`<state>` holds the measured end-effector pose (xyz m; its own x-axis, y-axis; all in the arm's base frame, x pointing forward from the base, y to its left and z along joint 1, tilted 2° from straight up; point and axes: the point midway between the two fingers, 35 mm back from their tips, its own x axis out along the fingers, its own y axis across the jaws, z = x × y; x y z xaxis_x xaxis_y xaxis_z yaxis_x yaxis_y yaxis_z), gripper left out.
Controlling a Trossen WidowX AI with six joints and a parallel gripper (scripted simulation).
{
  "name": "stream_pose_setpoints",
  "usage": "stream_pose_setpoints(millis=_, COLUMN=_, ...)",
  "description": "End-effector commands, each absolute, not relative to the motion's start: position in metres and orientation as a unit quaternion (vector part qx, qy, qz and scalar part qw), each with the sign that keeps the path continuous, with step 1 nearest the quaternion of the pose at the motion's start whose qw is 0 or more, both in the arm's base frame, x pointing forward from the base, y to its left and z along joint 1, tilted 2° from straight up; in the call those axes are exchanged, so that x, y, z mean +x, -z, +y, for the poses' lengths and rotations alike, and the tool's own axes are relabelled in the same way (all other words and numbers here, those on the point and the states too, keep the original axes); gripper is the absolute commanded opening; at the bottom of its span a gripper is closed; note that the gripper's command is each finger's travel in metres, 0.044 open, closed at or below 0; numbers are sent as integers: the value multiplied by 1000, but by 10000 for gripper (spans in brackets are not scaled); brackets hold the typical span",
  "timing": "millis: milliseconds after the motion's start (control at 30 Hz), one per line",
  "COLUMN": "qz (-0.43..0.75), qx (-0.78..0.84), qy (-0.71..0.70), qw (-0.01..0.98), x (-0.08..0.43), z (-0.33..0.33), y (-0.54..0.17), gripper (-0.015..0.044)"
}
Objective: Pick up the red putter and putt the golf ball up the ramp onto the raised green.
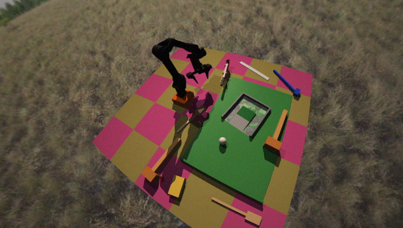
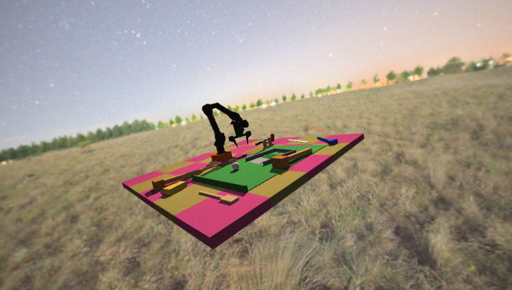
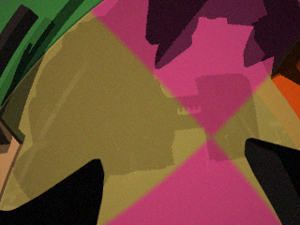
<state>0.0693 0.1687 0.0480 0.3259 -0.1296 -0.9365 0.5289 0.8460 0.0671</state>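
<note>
- Gripper [image 1: 201, 75]: mine, jaws wide, nothing between them, hanging above the checkered board [image 1: 124, 112] near its far edge, just out from my base [image 1: 182, 99].
- Putter [image 1: 225, 72]: propped on a small stand at the far edge of the green mat [image 1: 240, 169], I judge so its shaft is lifted for grasping; red tip points toward the far edge, long axis running roughly far-to-near.
- Ball [image 1: 222, 140]: on the mat, before the ramp [image 1: 238, 122] and walled green [image 1: 245, 113].
</note>
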Motion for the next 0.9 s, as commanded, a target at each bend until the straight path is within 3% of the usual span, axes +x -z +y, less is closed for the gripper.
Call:
stream_pose_setpoints(millis=0, qz=543, qx=182, qy=207, qw=793, x=70, z=169, y=-48, gripper=426)
stream_pose_setpoints(millis=167, qz=587, qx=101, qy=161, qw=787, x=80, z=175, y=-51, gripper=440)
stream_pose_setpoints(millis=467, qz=671, qx=-122, qy=-59, qw=729, x=112, z=194, y=-59, gripper=440)
stream_pose_setpoints(millis=867, qz=628, qx=-300, qy=-352, qw=626, x=157, z=208, y=-71, gripper=440)
